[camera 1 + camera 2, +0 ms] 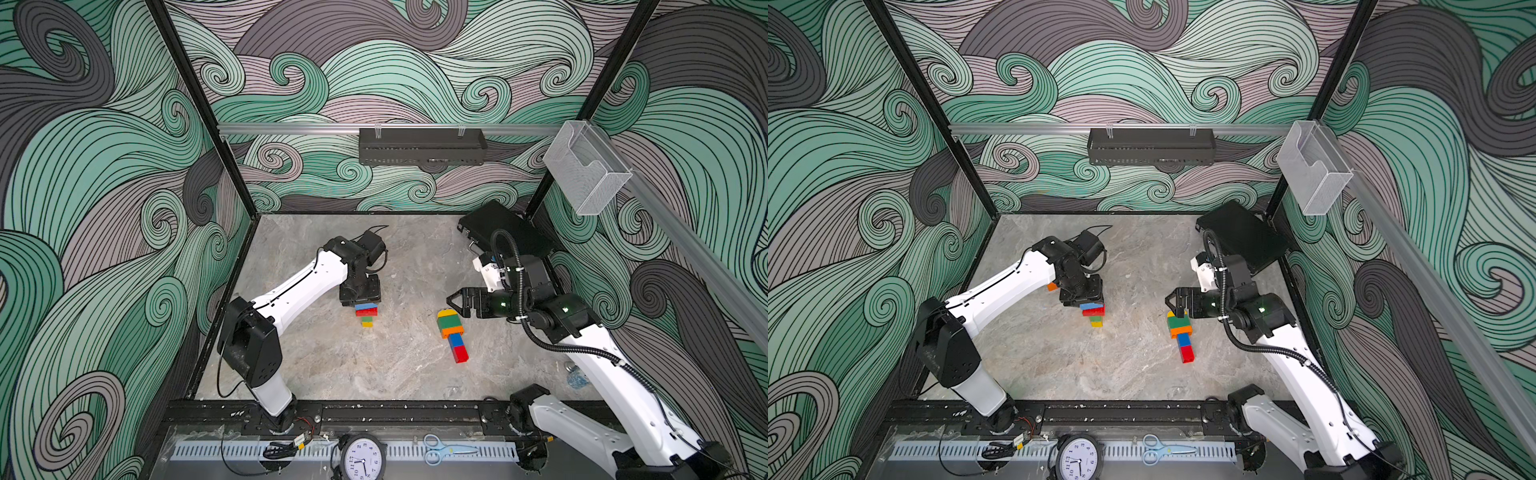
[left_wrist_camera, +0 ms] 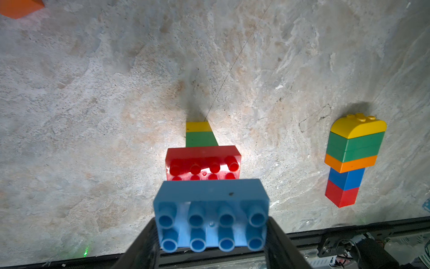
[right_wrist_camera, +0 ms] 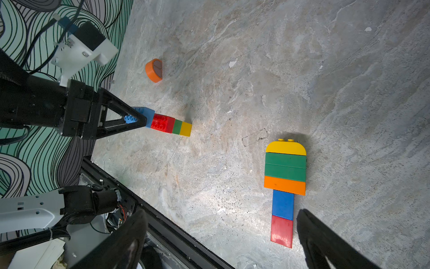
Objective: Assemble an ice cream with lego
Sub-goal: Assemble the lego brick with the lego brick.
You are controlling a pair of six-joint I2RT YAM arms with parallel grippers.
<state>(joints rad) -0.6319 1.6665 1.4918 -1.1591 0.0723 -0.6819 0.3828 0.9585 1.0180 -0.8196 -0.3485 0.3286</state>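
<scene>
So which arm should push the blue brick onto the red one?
Left. The left claw grips the blue brick just over the red brick; the right claw is open, by the lying ice cream.

Both top views hang high above the near edge of the table [image 1: 332,374], facing the far wall, wide over its whole surface. My left wrist camera peers down close past my left gripper [image 2: 210,230] onto the blue brick [image 2: 210,193]. My right wrist camera looks from farther off toward the left edge. All four share the lying stack [image 1: 449,324]
</scene>
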